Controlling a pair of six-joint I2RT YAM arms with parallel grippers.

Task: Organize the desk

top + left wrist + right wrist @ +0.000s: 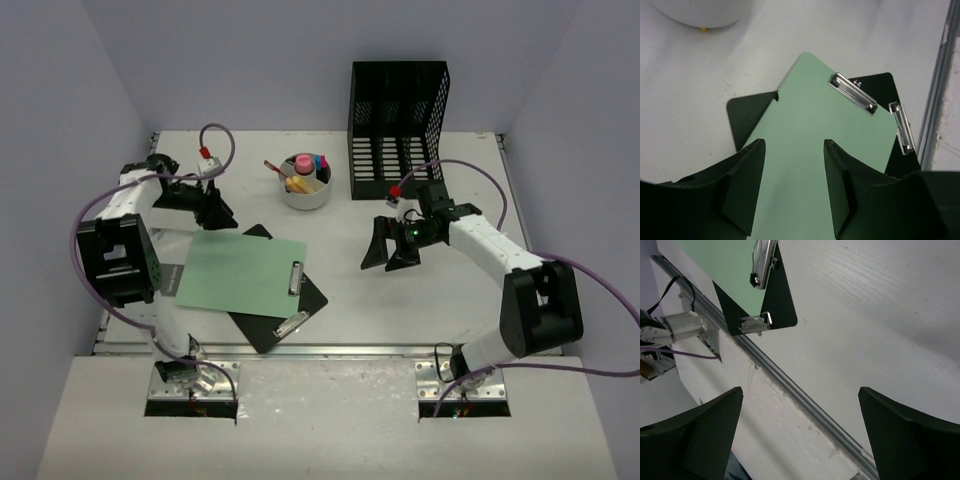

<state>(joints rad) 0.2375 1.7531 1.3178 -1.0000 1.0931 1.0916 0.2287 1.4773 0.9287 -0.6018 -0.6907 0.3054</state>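
The white desk (420,310) has a silver rail (340,350) along its near edge. A green clipboard (240,273) lies across a black clipboard (295,310) at front left. My left gripper (216,213) is open and empty, just above the green clipboard's far edge; in the left wrist view the green board (810,150) fills the gap between the fingers (742,175). My right gripper (388,246) is wide open and empty above the bare desk middle. In the right wrist view the black clipboard's corner (780,300) and the rail (805,395) show.
A black mesh file rack (398,115) stands at the back right. A round white cup (305,182) with pens and markers stands at the back centre. The arm bases (195,380) sit below the rail. Purple cables loop off both arms.
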